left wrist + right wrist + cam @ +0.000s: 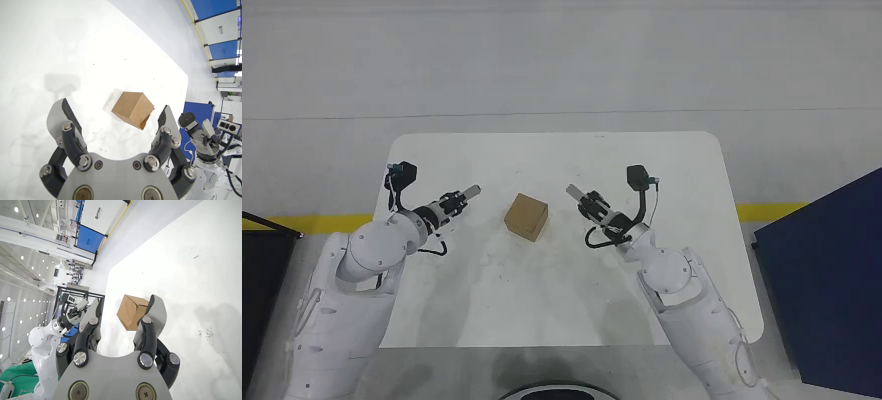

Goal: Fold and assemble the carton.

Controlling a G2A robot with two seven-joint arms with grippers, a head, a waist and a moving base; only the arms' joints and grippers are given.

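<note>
The carton (526,217) sits as a cube on the table (662,170), between the two pincers and touching neither. Left pincer (471,190) and right pincer (573,190) hover low, arms angled inward toward it, the left wide open, the right about half open, both holding nothing.

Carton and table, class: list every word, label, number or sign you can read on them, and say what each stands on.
None to read.
The carton shows plain brown faces with no print in the top view and both wrist views.
The table bears only small dark scuff marks, not writing.
</note>
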